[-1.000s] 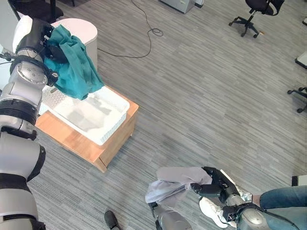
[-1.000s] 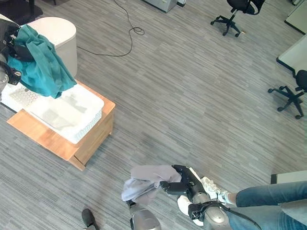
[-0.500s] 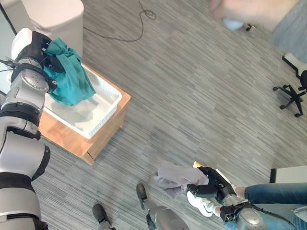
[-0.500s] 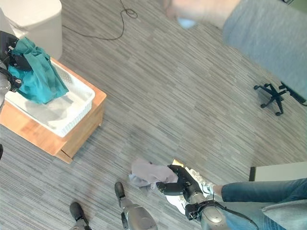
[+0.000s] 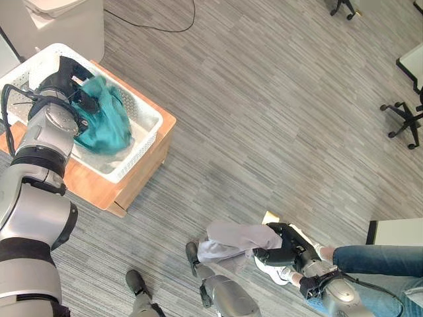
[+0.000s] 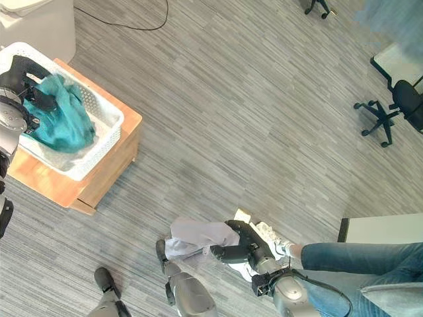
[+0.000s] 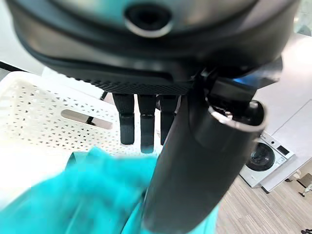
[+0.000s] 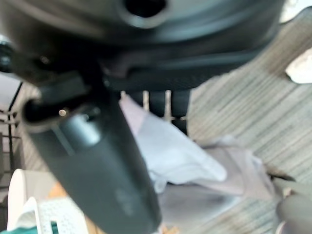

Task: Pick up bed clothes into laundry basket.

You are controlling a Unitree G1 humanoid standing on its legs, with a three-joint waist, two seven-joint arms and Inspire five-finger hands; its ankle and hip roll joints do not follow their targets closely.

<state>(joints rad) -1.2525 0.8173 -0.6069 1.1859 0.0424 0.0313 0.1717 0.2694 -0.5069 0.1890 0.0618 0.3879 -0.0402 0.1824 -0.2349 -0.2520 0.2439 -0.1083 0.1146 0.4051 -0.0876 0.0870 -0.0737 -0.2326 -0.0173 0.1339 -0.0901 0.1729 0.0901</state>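
A teal cloth (image 5: 104, 125) lies bunched inside the white perforated laundry basket (image 5: 144, 111), which stands on a low wooden table (image 5: 142, 173). My left hand (image 5: 66, 74) sits at the cloth's upper edge, inside the basket. In the left wrist view its fingers (image 7: 141, 122) point straight at the basket wall, with the teal cloth (image 7: 73, 195) lying below them. Well above the floor, my right hand (image 5: 287, 243) is shut on a pale grey cloth (image 5: 228, 238). That cloth (image 8: 175, 151) hangs between the thumb and the fingers.
A person's leg in jeans (image 5: 377, 259) and a white shoe (image 5: 269, 271) are right beside my right hand. A white cylindrical unit (image 5: 63, 20) stands behind the basket. An office chair (image 5: 403, 115) and a white desk corner (image 5: 396, 231) are at the right.
The teal cloth has gone from hanging above the basket down into it, along with my left hand. The right hand still holds the grey cloth. The camera has shifted.
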